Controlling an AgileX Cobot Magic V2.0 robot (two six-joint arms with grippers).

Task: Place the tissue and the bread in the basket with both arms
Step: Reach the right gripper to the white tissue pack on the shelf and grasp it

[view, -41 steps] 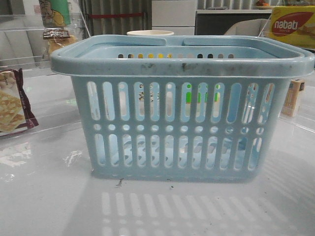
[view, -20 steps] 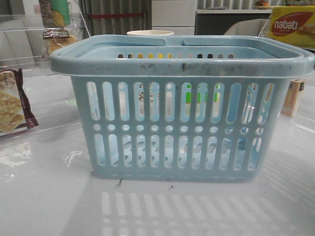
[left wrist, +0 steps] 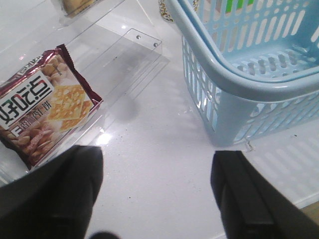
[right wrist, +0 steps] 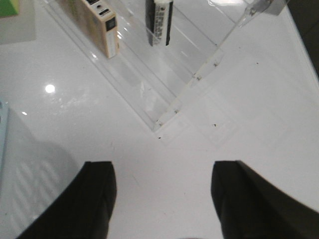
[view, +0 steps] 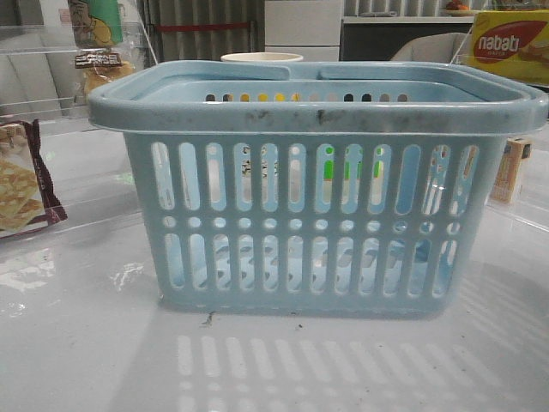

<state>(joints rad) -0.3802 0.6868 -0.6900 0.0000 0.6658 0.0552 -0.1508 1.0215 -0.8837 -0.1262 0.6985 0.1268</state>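
On the white table, the basket holds nothing visible.

Basket: light blue moulded plastic, looking smooth, rim showing dark scuffs along the front edge. Bench: white, glossy, throwing back light spots and the basket's slot pattern. Cracker packet, left of frame: shiny printed film, maroon edges. Clear rack: transparent glossy acrylic. Left claw and right claw fingers: looking matt black.
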